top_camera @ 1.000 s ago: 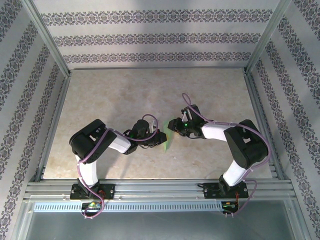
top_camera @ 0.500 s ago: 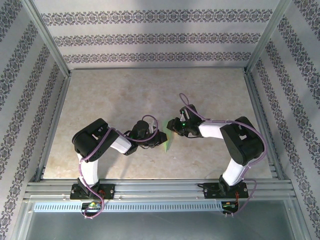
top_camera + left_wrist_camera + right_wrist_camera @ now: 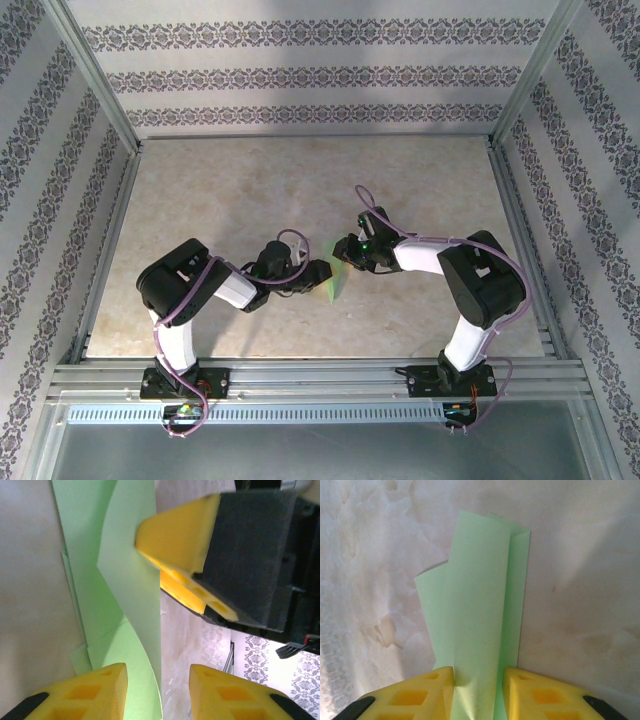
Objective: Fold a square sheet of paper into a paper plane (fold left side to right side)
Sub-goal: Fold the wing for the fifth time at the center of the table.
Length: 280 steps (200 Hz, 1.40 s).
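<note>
The thin pale green sheet of paper (image 3: 475, 595), creased narrow with one flap curling upward, lies on the beige marbled desk (image 3: 230, 200), between the two grippers. The right gripper (image 3: 477, 672) has its yellow jaws clenched on the raised flap. The left gripper (image 3: 157, 670) has its jaws released, standing apart on either side of the paper's edge.

You are seeing the square sheet of paper (image 3: 335, 285) lying mid-way across the table (image 3: 230, 190), the left gripper (image 3: 322, 272) sitting just left of it, the right gripper (image 3: 346, 253) sitting just behind, a flap rising between its fingers (image 3: 420, 695).
</note>
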Tool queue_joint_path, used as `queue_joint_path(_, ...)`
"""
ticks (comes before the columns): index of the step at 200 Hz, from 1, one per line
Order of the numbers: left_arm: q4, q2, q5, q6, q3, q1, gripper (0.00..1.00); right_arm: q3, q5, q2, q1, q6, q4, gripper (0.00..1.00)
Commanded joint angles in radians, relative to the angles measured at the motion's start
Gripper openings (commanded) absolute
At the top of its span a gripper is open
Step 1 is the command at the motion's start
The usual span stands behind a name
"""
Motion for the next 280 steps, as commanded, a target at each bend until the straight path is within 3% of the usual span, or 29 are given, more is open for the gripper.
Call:
queue_joint_path(1,-0.049,-0.045,-0.002,0.025,-0.011,0.031,0.4,0.002,0.04,0.036,0.014,-0.018,-0.06,0.35)
queue_joint_path(95,-0.109,0.036,0.029,0.003,0.089,0.047,0.42,0.001,0.035,0.036,0.013,-0.019,-0.061,0.35)
queue_joint_path(123,-0.144,0.043,0.023,0.02,0.111,0.047,0.34,0.001,0.034,0.039,0.014,-0.019,-0.06,0.34)
queue_joint_path(161,-0.209,0.045,0.004,0.051,0.135,0.047,0.13,0.003,0.035,0.041,0.016,-0.023,-0.063,0.34)
queue_joint_path(183,-0.248,0.046,-0.017,0.074,0.146,0.047,0.06,0.004,0.035,0.043,0.016,-0.027,-0.068,0.34)
queue_joint_path(280,-0.341,0.079,-0.054,0.119,0.173,0.047,0.02,0.016,0.032,0.033,0.022,-0.039,-0.086,0.35)
